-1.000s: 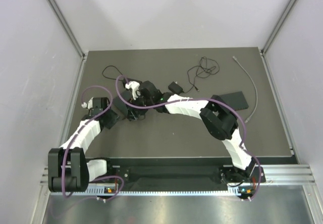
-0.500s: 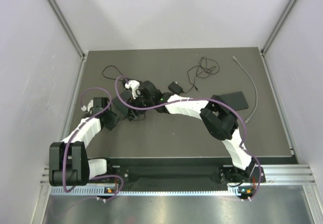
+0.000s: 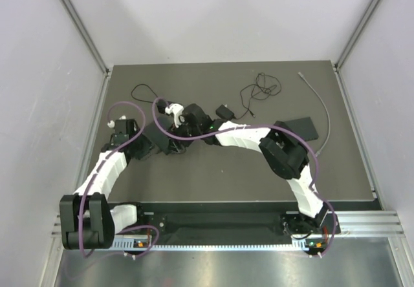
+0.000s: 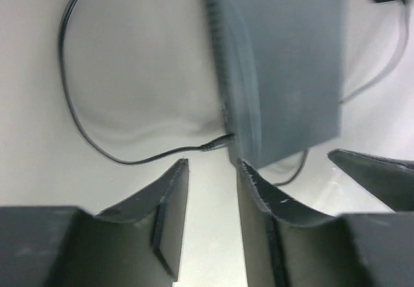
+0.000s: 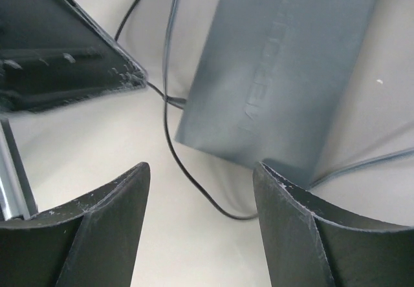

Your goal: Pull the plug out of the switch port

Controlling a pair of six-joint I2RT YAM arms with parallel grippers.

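Note:
The switch [image 4: 278, 61] is a grey-blue box, also in the right wrist view [image 5: 284, 67]; in the top view the grippers hide part of it. A thin black cable [image 4: 84, 132] ends in a plug [image 4: 217, 145] that sits in the switch's side near a corner; it also shows in the right wrist view [image 5: 173, 99]. My left gripper [image 4: 210, 167] is open with a narrow gap, empty, just short of the plug. My right gripper [image 5: 200, 170] is open wide and empty, close to the switch's near end. In the top view the left gripper [image 3: 150, 148] and right gripper [image 3: 174, 137] meet at left centre.
A flat black device [image 3: 303, 128] lies right of centre. A small black adapter [image 3: 225, 112] with a coiled thin cable [image 3: 262, 88] lies behind the grippers. A grey cable [image 3: 321, 109] runs along the right side. A black cable loop [image 3: 143, 93] lies at the back left.
My left wrist has moved slightly away from the base and my right gripper has shifted a little right. Nothing has been taken hold of.

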